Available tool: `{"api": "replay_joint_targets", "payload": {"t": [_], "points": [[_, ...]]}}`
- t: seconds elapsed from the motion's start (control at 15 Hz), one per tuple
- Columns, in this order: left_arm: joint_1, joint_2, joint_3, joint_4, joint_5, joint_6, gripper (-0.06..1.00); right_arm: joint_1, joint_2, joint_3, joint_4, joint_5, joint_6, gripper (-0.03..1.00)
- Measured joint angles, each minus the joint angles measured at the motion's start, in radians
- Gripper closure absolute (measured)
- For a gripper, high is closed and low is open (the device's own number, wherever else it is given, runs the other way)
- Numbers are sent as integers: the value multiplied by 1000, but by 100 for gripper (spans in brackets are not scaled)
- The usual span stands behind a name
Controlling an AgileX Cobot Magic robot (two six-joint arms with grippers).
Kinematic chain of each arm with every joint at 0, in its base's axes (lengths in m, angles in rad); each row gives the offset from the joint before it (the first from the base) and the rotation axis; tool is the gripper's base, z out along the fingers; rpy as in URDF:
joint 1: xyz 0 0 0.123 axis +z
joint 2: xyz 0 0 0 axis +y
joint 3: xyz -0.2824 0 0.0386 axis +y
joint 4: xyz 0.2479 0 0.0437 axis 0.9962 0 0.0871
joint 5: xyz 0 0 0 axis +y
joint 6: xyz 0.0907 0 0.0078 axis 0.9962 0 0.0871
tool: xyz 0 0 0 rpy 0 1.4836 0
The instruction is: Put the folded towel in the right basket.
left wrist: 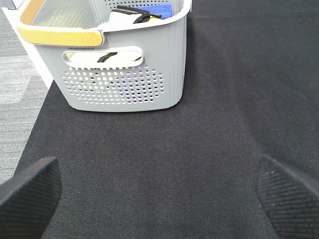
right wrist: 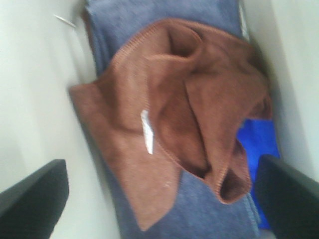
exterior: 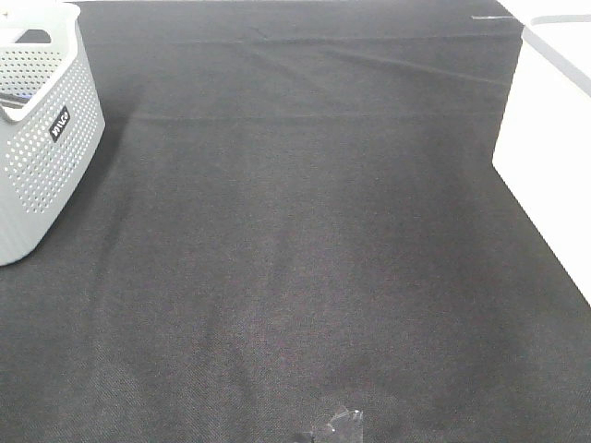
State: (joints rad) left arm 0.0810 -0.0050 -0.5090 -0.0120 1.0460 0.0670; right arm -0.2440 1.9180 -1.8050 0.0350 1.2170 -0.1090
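A brown towel point(right wrist: 174, 114) with a small white label lies loosely bunched inside the white right basket point(right wrist: 35, 99), on top of a grey-blue cloth point(right wrist: 149, 20). My right gripper point(right wrist: 159, 199) hovers above it, open and empty, its two dark fingers wide apart on either side of the towel. In the exterior high view only the right basket's white wall point(exterior: 554, 138) shows at the right edge; the towel and both grippers are out of sight there. My left gripper point(left wrist: 159, 194) is open and empty, low over the black cloth.
A grey perforated basket point(exterior: 42, 138) stands at the table's far left; the left wrist view shows it point(left wrist: 124, 74) with a yellow handle and items inside. A bright blue cloth point(right wrist: 259, 144) lies under the brown towel. A black cloth point(exterior: 295, 258) covers the table.
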Motion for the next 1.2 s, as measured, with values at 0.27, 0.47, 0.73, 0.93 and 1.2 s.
{"api": "replay_joint_targets", "payload": {"t": [0.27,0.47,0.73,0.93,1.2], "points": [[0,0,0,0,0,0,-5,142,-121,-20,-28,0,58,0],[0,0,0,0,0,0,-5,161,-208,38,-63,0,95,0],[0,0,0,0,0,0,-5,162,-523,304,-80,1,89,0],[0,0,0,0,0,0,-5,162,-880,629,-76,-74,81,0],[0,0,0,0,0,0,-5,162,-1278,976,-70,-109,72,0]]}}
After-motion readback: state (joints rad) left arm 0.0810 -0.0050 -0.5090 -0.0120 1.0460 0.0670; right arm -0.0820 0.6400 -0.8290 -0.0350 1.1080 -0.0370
